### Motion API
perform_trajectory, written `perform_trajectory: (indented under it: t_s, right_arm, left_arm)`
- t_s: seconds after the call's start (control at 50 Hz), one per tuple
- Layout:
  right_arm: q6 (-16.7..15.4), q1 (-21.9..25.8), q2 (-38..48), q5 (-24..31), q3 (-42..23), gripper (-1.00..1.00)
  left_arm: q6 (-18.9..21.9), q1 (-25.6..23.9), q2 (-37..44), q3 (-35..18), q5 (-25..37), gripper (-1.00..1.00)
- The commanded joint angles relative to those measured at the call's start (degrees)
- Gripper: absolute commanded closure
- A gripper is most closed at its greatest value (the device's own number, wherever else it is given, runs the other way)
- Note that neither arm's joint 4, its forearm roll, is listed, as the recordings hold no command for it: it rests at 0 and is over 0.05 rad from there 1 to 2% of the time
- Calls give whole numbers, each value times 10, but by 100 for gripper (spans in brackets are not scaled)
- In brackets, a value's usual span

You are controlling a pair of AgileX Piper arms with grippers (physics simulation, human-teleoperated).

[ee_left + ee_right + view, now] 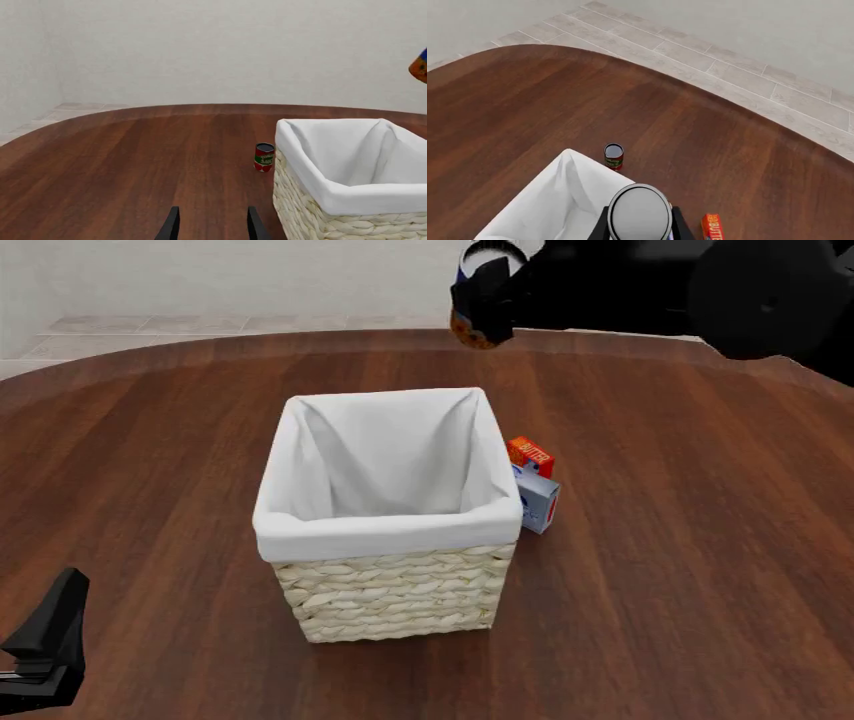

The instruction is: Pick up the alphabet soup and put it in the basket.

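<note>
My right end effector [639, 226] is clamped on the soup [639, 214], carrying it above the basket [387, 530], so next I lower over the liner and release; left end effector [211, 225] idles open.

We see a dark wooden desk [694, 540] bearing the basket [394, 595], an orange-red box [530, 452], a white-and-blue carton [539, 502] and a red-and-green can [264, 157].

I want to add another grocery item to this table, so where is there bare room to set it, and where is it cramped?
Bare wood lies left of the basket, in front of it, and across the table's right side. It is crowded at the basket's right wall, where the orange-red box and white-and-blue carton stand, and beyond its far wall by the small red can.
</note>
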Motion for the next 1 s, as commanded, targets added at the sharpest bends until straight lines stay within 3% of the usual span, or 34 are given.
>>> perform_trajectory:
  t_s: [0.02,0.52,0.7,1.0]
  right_arm:
    - [37,29,26,-1,-22,100]
    - [52,60,54,2,-49,100]
    - [76,80,64,-9,-38,100]
    - [77,87,83,-15,-27,100]
  left_arm:
    - [-1,1,0,0,0,-100]
    - [-2,2,0,0,-1,-100]
    - [-2,2,0,0,0,-100]
    - [-3,2,0,0,1,-100]
